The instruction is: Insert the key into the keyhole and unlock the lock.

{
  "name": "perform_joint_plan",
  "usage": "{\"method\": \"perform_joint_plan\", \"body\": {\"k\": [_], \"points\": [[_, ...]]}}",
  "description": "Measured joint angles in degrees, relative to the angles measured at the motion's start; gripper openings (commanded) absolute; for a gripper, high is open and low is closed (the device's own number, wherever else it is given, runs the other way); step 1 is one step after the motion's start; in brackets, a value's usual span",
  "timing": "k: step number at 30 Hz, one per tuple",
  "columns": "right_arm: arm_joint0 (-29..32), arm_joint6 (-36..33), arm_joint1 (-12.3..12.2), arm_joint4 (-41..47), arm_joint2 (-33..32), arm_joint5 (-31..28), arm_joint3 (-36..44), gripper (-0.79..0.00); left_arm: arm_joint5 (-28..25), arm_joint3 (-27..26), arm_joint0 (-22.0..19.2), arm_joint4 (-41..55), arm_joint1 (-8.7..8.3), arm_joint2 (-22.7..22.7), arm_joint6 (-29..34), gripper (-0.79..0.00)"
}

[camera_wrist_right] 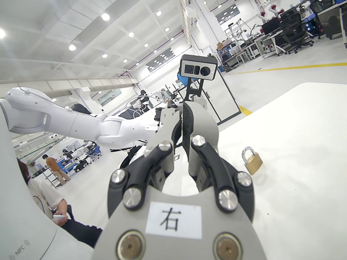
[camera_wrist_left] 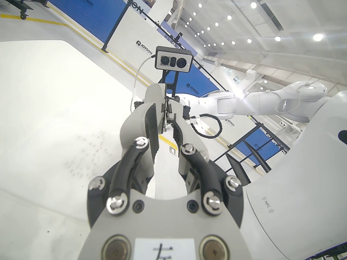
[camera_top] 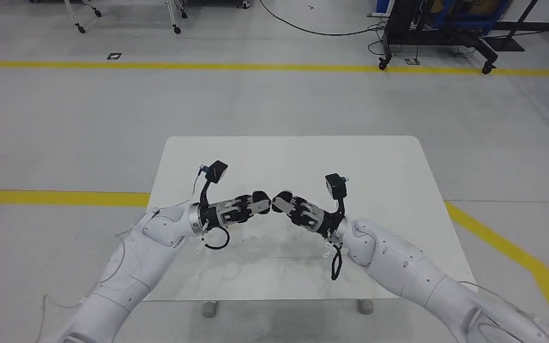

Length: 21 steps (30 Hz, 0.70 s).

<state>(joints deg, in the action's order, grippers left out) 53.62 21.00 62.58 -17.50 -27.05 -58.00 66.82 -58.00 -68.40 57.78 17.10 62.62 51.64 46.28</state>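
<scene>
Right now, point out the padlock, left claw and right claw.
padlock (camera_wrist_right: 254, 163): right wrist view, brass body.
left claw (camera_wrist_left: 165, 106): left wrist view, between fingertips.
right claw (camera_wrist_right: 183, 109): right wrist view, between fingertips.

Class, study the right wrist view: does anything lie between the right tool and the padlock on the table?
Nothing visible does: the padlock lies on bare table, apart from the right tool.

Thin metal piece: too small to call key. Lock keyhole hidden. Top view: left arm cut off 7 o'clock, right arm 5 o'clock.
</scene>
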Motion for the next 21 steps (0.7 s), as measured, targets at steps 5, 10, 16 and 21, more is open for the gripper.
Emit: {"method": "perform_joint_plan", "body": {"k": [5, 10, 16, 21], "points": [[-0.4, 0.4, 0.0, 0.2, 0.9, 0.0, -0.3, -0.785, 0.0, 0.4, -0.1, -0.6, 0.21, -0.2, -0.1, -0.785], [-0.7, 1.0, 0.0, 0.4, 1.6, 0.0, -0.7, 0.000, 0.0, 0.9, -0.2, -0.9, 0.35, -0.1, -0.5, -0.785], [-0.8, 1.2, -0.1, 0.7, 1.7, 0.0, -1.0, 0.000, 0.0, 2.3, -0.5, 0.4, 0.28, 0.9, -1.2, -0.785], [-0.8, 1.2, -0.1, 0.6, 1.7, 0.0, -1.0, 0.000, 0.0, 3.1, -0.7, 0.5, 0.12, 1.5, -1.2, -0.785]]}}
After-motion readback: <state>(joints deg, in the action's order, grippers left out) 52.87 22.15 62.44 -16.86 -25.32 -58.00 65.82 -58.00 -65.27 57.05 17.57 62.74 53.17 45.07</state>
